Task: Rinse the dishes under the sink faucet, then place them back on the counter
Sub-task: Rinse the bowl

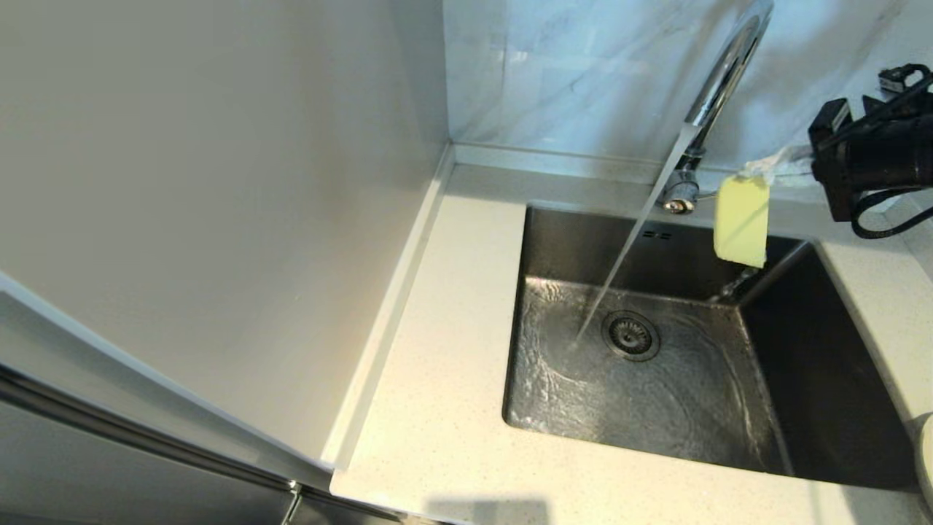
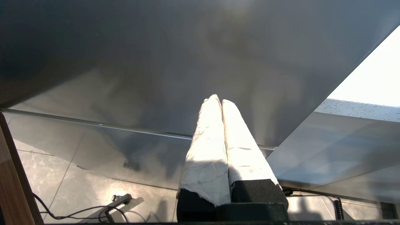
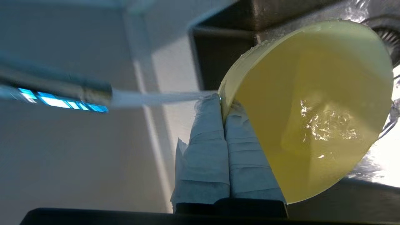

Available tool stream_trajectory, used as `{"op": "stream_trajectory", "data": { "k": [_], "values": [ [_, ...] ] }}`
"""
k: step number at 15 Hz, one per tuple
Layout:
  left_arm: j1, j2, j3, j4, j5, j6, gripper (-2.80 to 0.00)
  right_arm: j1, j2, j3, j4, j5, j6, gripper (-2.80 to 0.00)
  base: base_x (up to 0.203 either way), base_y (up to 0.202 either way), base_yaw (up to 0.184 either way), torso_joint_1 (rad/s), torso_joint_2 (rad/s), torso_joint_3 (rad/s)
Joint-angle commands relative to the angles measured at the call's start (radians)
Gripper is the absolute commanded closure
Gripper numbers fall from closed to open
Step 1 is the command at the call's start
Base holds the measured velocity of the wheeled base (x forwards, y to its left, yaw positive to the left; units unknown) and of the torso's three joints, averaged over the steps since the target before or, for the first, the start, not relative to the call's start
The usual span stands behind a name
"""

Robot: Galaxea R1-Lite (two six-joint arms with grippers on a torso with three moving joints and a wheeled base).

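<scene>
My right gripper (image 3: 222, 101) is shut on the rim of the pale-yellow bowl (image 1: 742, 220), which hangs on its side over the back right of the sink (image 1: 824, 364), to the right of the water stream. Inside the bowl (image 3: 312, 109) some water glints. The chrome faucet (image 1: 718, 87) runs, and its stream lands left of the round drain strainer (image 1: 631, 335). The faucet spout (image 3: 56, 92) and stream pass close by the gripper's fingers in the right wrist view. My left gripper (image 2: 218, 100) is shut and empty, parked low beside a cabinet. Chopsticks are out of view.
The speckled counter (image 1: 444, 364) runs left of and in front of the sink, bounded by a cream wall panel (image 1: 219, 182) on the left. A pale round edge (image 1: 926, 452), perhaps the plate, shows at the far right. Water covers the sink floor.
</scene>
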Motion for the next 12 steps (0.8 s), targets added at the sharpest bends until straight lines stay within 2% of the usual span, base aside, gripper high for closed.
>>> {"op": "stream_trajectory", "data": {
  "k": [1,3,4,5,6,9,10,12],
  "values": [
    [0.000,0.000,0.000,0.000,-0.001,0.000,0.00,-0.095,0.025,-0.006,-0.013,0.118,0.115,0.00,0.000,0.000,0.000,0.000,0.00,0.000],
    [0.000,0.000,0.000,0.000,-0.001,0.000,0.00,-0.199,0.057,-0.004,-0.083,0.251,0.264,0.00,0.000,0.000,0.000,0.000,0.00,0.000],
    [0.000,0.000,0.000,0.000,-0.001,0.000,0.00,-0.235,0.065,0.002,-0.131,0.348,0.360,0.00,0.000,0.000,0.000,0.000,0.00,0.000],
    [0.000,0.000,0.000,0.000,0.001,0.000,0.00,-0.257,0.067,0.017,-0.192,0.437,0.452,0.00,0.000,0.000,0.000,0.000,0.00,0.000],
    [0.000,0.000,0.000,0.000,-0.001,0.000,0.00,-0.266,0.068,0.034,-0.270,0.487,0.531,0.00,0.000,0.000,0.000,0.000,0.00,0.000],
    [0.000,0.000,0.000,0.000,0.001,0.000,0.00,-0.273,0.068,0.059,-0.505,0.565,0.774,0.00,0.000,0.000,0.000,0.000,0.00,0.000],
    [0.000,0.000,0.000,0.000,-0.001,0.000,0.00,-0.273,0.064,0.066,-0.553,0.568,0.815,0.00,0.000,0.000,0.000,0.000,0.00,0.000],
    [0.000,0.000,0.000,0.000,-0.001,0.000,0.00,-0.271,0.053,0.170,-0.576,0.569,0.824,0.00,0.000,0.000,0.000,0.000,0.00,0.000]
  ]
}}
